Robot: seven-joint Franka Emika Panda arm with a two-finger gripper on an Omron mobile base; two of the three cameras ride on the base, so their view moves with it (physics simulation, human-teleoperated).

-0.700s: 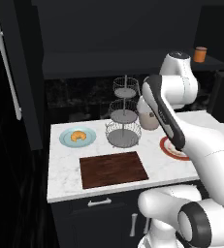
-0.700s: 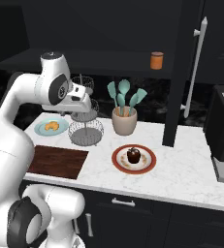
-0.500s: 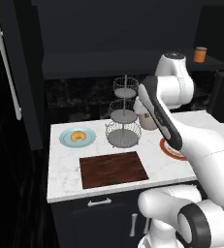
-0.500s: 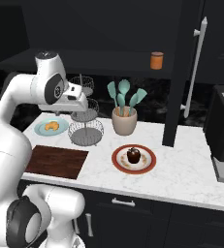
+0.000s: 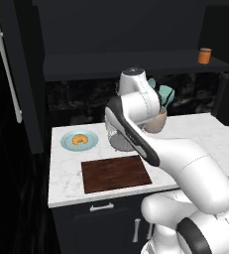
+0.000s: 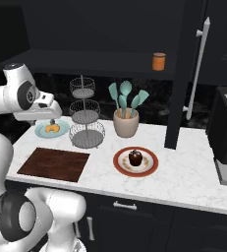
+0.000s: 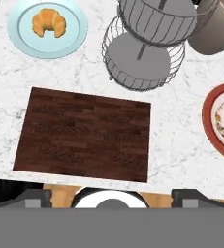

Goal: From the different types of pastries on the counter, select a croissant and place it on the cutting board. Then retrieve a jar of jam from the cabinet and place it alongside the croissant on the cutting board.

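both base views look forward and down from behind the arm, left and right, sharing the counter (image 5: 66, 168), board (image 5: 115, 173) and croissant (image 6: 50, 129). the hand view looks steeply down from above the board (image 7: 84, 138).

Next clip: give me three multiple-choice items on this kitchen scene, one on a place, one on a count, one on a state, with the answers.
1. Where is the croissant?
A. on the blue plate
B. on the cutting board
C. in the wire stand

2. How many tiers has the wire stand?
A. two
B. three
C. five

3. What lies on the cutting board?
A. the jam jar
B. the chocolate cake
C. nothing

Answers: 1 A, it lies on the blue plate. 2 B, three baskets show one above another. 3 C, the board is bare; the jam jar stands on the shelf and the chocolate cake on its red-rimmed plate.
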